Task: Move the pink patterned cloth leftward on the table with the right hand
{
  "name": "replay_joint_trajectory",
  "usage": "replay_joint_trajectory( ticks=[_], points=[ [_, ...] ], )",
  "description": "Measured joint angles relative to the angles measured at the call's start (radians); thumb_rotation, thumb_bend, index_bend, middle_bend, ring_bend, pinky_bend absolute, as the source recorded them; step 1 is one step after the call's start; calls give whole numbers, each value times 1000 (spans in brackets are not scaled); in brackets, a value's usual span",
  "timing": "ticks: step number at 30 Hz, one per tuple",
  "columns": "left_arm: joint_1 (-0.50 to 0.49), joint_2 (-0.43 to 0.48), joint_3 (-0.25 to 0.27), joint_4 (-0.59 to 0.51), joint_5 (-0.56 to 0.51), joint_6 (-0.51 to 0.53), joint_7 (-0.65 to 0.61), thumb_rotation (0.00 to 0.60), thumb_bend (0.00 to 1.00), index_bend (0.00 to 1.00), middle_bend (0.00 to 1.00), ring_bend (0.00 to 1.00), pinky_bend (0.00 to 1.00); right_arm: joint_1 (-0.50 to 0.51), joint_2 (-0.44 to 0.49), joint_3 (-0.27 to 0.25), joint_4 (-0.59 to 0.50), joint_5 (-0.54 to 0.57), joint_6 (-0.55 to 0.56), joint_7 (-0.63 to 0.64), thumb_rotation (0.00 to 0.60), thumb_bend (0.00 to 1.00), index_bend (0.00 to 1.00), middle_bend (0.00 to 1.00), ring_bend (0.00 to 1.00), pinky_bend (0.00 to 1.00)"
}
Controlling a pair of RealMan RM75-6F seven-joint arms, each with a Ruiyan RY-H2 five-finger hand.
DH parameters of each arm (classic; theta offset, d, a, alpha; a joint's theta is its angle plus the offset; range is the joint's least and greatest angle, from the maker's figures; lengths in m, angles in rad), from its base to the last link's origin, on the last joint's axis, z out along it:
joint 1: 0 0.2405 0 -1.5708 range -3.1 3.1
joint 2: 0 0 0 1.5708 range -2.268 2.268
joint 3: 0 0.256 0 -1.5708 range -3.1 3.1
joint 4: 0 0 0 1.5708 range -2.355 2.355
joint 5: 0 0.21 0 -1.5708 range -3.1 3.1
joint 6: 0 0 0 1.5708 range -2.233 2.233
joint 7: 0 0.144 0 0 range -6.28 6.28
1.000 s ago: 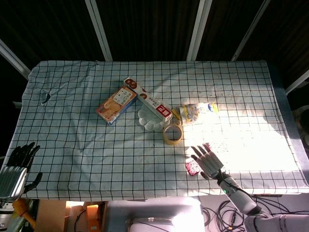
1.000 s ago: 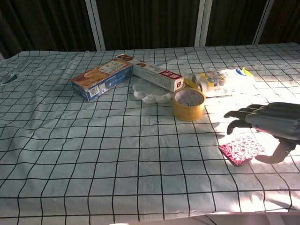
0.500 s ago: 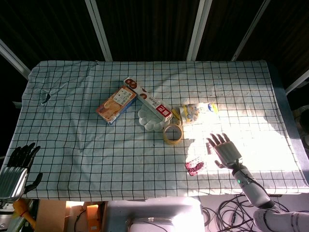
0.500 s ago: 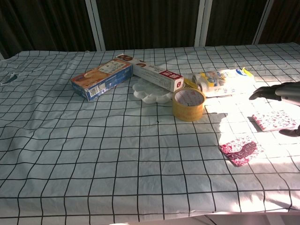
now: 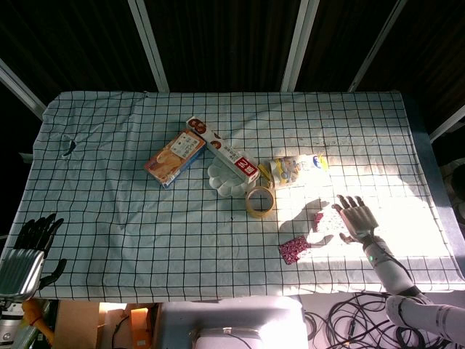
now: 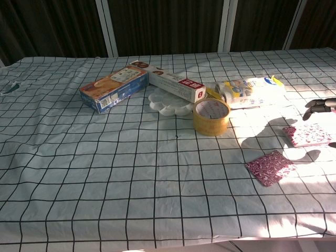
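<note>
Pink patterned cloth (image 5: 293, 249) — flat on the table (image 5: 131, 218) near its front edge, in front of the tape roll (image 5: 259, 201). Right hand (image 5: 355, 217) — empty, fingers spread, just right of the cloth; left hand (image 5: 27, 251) well apart.

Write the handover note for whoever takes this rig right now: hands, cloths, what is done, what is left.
Right hand: open, holds nothing, at the table's right side.
Left hand: open, idle off the table's front left corner.
Two pink patterned cloths lie flat on the table: the right cloth just beside the right hand, the left cloth nearer the front edge, right of the tape roll.
Done: nothing is gripped; which cloth is the target cannot be told.
Left: probably take the right cloth with the right hand and move it leftward.
</note>
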Motion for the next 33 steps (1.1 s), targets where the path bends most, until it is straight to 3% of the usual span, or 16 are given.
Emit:
replay_joint_trajectory(
  ticks=[13,33],
  points=[
    [0,1,-1,3,-3,0,-7,600,361,0,0,0,13,19,-31,13,13,4,-21,9,600,271,231,0,0,0],
    [2,1,-2,5,-6,5,-12,600,361,0,0,0,13,35,-40,16,10,51,0,-25,600,271,421,0,0,0]
  ],
)
